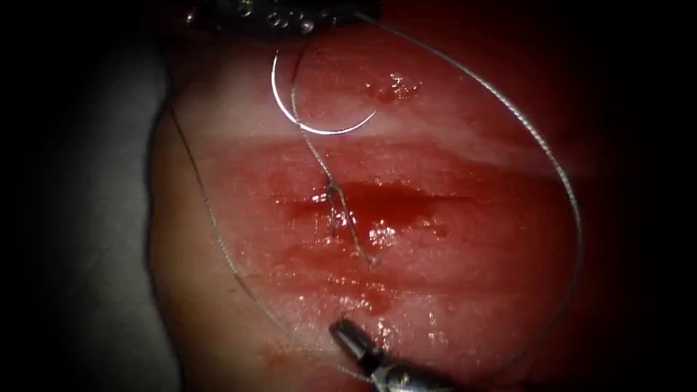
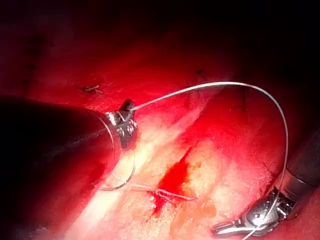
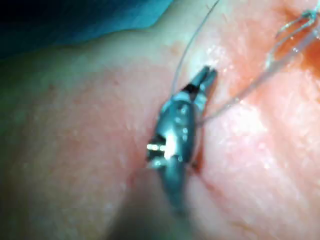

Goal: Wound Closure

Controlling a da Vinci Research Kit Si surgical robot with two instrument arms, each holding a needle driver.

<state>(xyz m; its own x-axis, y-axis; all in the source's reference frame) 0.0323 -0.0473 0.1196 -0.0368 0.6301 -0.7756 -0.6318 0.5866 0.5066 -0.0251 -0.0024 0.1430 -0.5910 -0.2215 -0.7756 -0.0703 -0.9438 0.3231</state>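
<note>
The tissue [image 1: 239,290] is lying under both tools, with the cut [image 1: 377,203] running across its middle and red fluid [image 1: 392,214] pooling in it. A knot [image 1: 335,190] of thread [image 1: 552,160] is sitting at the left part of the cut, and short thread ends are trailing from it toward the near edge. The curved needle [image 1: 290,109] is resting free on the pale band of tissue beyond the cut, with no part of it in the tissue and neither tool gripping it. The left tool [image 1: 290,16] is hanging at the far edge, and in the left wrist view its jaws are pinching the thread [image 2: 210,87] at their tip [image 2: 128,106]. From there the thread is sweeping in a wide arc around the right side of the cut and coming back down to the right tool [image 1: 347,335] near the front edge. The right tool's jaws [image 3: 207,77] are nearly closed and seem to be gripping nothing.
</note>
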